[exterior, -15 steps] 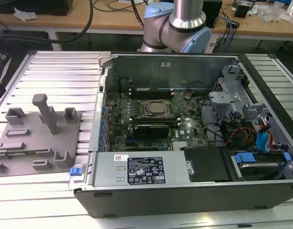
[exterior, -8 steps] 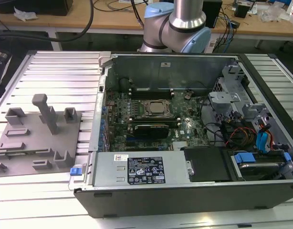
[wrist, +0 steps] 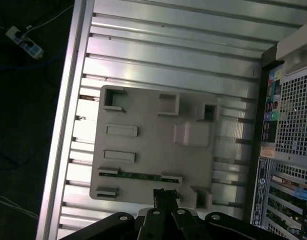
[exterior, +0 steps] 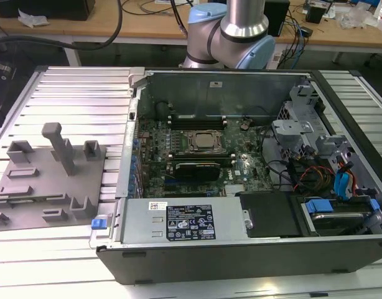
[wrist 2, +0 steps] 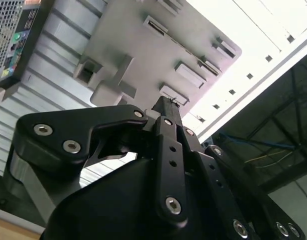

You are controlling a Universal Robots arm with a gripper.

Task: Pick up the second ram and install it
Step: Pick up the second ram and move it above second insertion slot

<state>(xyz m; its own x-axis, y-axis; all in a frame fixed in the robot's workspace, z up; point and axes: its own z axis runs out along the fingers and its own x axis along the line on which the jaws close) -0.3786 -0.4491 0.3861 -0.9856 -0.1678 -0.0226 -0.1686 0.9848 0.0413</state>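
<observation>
Silver arm (exterior: 246,14), pale-blue joint caps (exterior: 205,15), black end effector (wrist 2: 164,103) with silver screws (wrist 2: 172,204)

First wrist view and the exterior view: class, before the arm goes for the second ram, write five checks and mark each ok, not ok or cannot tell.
1. Second ram, the thin green circuit-board stick, lies in a slot of the flat grey fixture plate: ok.
2. End effector is near the stick, at the plate's edge: ok.
3. Tall grey post on the plate stands apart from the stick: ok.
4. Black computer case is open, with the green motherboard exposed: ok.
5. Black memory slots include a free one with its clips open: cannot tell.
</observation>
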